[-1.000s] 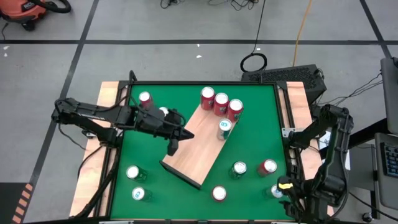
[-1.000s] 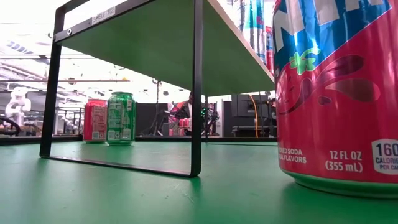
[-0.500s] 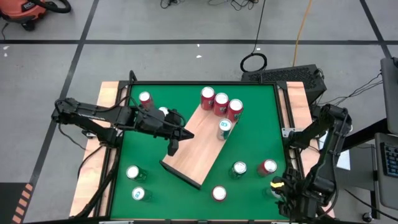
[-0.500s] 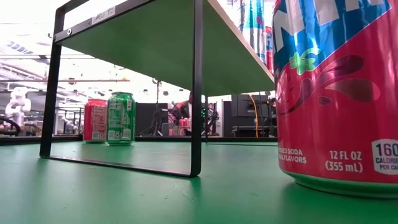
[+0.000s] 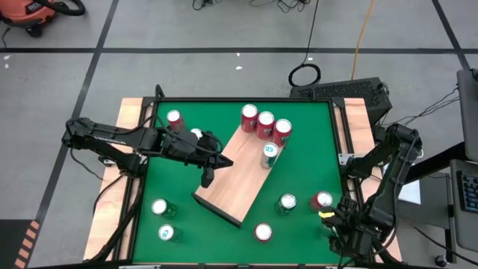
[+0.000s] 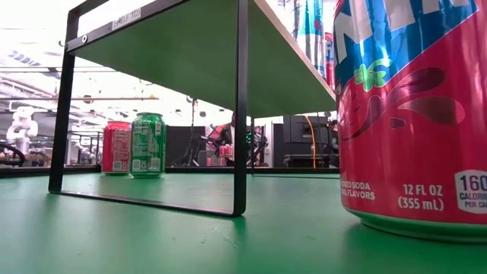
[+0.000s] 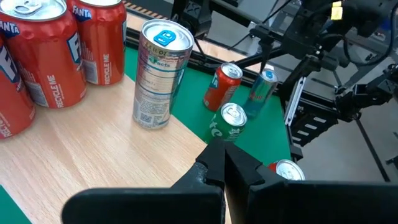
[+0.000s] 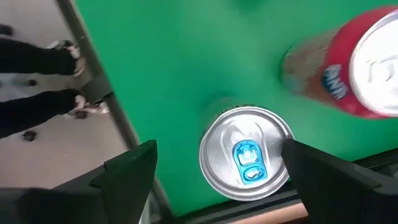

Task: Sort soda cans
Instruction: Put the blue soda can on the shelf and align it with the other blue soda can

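Right gripper (image 8: 214, 168), fingers spread, hung over a blue-tabbed can (image 8: 247, 154) at lower right of the high view. Left gripper (image 5: 207, 178), pressed together, rested over the board (image 5: 239, 175) at centre.

A bright green surface (image 5: 299, 179) carries a pale wooden board (image 5: 235, 175) with visible grain. Three red cans (image 5: 265, 123) with silver tops stand at its far end, beside a white can with a blue tab (image 5: 269, 153). Green cans (image 5: 163, 220) sit near left. A silver-topped can with a blue tab (image 8: 247, 154) stands near right beside a red can (image 8: 348, 68). Both arms are black.
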Controlling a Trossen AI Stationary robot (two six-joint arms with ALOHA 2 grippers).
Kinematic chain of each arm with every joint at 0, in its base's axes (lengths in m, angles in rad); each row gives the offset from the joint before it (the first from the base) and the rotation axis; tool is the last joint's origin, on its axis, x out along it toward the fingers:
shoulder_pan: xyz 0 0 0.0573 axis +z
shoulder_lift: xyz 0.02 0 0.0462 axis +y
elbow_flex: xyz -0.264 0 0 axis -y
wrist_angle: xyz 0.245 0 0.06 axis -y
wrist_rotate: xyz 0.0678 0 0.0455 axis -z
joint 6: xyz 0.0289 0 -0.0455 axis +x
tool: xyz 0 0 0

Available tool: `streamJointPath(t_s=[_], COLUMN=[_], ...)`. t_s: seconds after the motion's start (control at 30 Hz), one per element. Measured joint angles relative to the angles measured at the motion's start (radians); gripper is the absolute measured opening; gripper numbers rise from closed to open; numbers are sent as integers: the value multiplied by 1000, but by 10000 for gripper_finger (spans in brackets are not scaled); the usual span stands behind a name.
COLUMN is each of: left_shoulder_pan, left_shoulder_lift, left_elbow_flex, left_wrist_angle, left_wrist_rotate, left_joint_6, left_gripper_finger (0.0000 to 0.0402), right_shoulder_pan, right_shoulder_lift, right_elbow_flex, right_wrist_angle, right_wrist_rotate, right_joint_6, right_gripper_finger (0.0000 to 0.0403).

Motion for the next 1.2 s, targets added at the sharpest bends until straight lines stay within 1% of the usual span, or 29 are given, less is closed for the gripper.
streamJointPath(t_s=[0.13, 0.4, 0.57, 0.7, 0.87, 0.97, 1.2], left_shoulder_pan=[0, 0, 0, 0, 0, 0, 0], left_shoulder_lift=[0, 0, 0, 0, 0, 0, 0], left_elbow_flex=[0, 0, 0, 0, 0, 0, 0], left_wrist_angle=[0, 0, 0, 0, 0, 0, 0], left_wrist_rotate=[0, -10, -13, -13, -14, -14, -14], left_joint_6=[0, -1, -1, -3, -3, -3, -3], left_gripper_finger=[0, 0, 0, 0, 0, 0, 0], right_shoulder_pan=[4, 3, 3, 3, 3, 3, 3], right_shoulder_lift=[1, 5, 4, -7, -28, -32, -32], right_elbow_flex=[9, 38, 40, 40, 41, 41, 41], right_wrist_angle=[29, -24, -1, 14, 10, -16, -65], right_wrist_rotate=[-15, -12, -13, -38, -38, -29, 43], right_joint_6=[10, -22, -45, -44, -45, -63, -91], right_gripper_finger=[338, 338, 338, 338, 338, 338, 338])
